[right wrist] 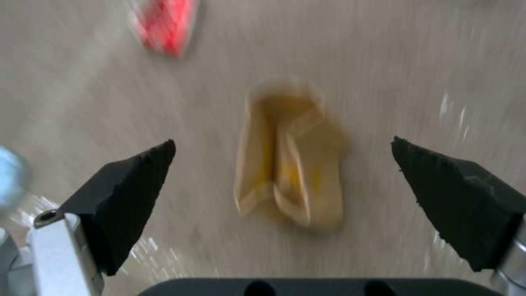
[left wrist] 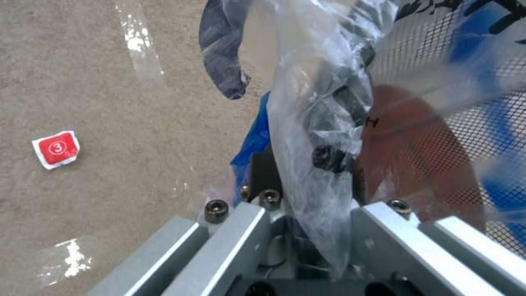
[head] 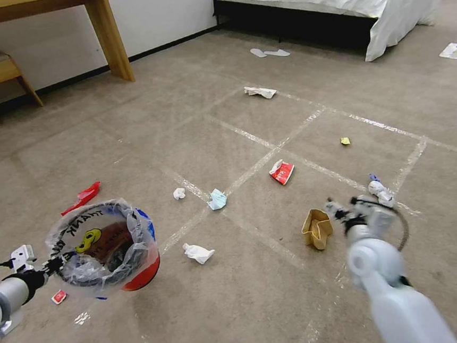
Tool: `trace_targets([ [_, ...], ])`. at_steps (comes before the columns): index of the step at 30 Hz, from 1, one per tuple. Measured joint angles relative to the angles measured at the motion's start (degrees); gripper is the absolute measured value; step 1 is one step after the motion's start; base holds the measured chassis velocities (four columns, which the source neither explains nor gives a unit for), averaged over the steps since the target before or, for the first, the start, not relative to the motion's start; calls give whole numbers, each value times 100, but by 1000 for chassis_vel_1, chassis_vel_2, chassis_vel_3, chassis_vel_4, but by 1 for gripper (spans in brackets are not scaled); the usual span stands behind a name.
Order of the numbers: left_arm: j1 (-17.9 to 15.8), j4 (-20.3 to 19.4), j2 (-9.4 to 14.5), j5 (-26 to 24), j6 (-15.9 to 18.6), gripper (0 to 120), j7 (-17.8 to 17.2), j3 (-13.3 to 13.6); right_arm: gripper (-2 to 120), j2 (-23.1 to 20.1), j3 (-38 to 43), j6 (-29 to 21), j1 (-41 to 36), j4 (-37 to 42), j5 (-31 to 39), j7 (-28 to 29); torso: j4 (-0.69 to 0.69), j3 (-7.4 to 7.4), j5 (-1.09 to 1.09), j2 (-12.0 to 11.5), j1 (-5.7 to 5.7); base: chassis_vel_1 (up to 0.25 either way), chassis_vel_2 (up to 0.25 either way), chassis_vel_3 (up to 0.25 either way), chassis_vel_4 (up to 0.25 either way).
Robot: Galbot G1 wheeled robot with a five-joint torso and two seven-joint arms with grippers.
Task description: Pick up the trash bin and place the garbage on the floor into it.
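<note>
- Lower left of the head view: the left gripper [head: 52,264] pinches the rim of the trash bin [head: 107,246] through its plastic liner, holding it off the floor [head: 240,309], mouth tipped up, probably to receive litter.
- Lower right: the right gripper [right wrist: 282,172], fingers spread wide and empty, is centred over the brown paper bag [head: 317,229], likely lining up a grasp.
- Farther up: a tissue [head: 198,252], mask [head: 217,199] and red wrapper [head: 282,171] lie scattered.
</note>
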Motion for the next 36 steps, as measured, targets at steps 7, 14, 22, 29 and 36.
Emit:
trace_targets([
  [7,68,-7,-48,32,0,0,-6,-25,100,370,-227,137,624,-1618,-148,264,0,0,-1,0,0,0,0,0,0],
  [14,75,-1,-65,41,0,0,-6,-31,100,420,-147,289,706,-1987,-357,246,-1,0,0,0,0,0,0,0,0],
  [22,68,47,-125,84,0,0,4,1,100,412,-64,447,706,-2223,-560,68,-1,-1,-1,0,-1,0,0,0,0],
  [29,43,81,-129,103,0,0,14,44,100,462,-101,479,852,-2460,-743,-15,-1,-1,0,0,0,0,0,0,0],
  [36,-6,154,-138,147,0,0,29,106,100,439,-196,318,910,-2434,-735,116,-1,-1,0,0,0,0,0,0,0],
])
